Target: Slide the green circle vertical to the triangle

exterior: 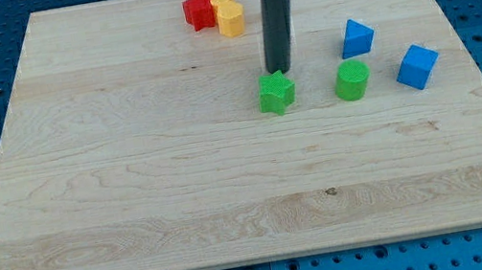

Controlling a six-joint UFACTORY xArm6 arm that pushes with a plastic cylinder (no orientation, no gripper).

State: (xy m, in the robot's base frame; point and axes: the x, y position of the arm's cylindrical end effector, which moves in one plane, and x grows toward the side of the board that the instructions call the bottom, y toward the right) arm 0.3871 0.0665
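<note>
Right now my tip [280, 71] sits just above the green star [277, 91] — touching or nearly so, gripping nothing. To the view's right stands the green circle [352, 80], below-left of the blue triangle [357, 37] — the blue cube [416, 65] lies farther right.

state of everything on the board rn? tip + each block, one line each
my tip: down at the board, just above the green star in the view
green star: flat, right below the tip
green circle: flat, free, below the blue triangle
blue triangle: flat, free
blue cube: flat, free
red blocks: clustered against yellow
yellow blocks: clustered against red
</note>
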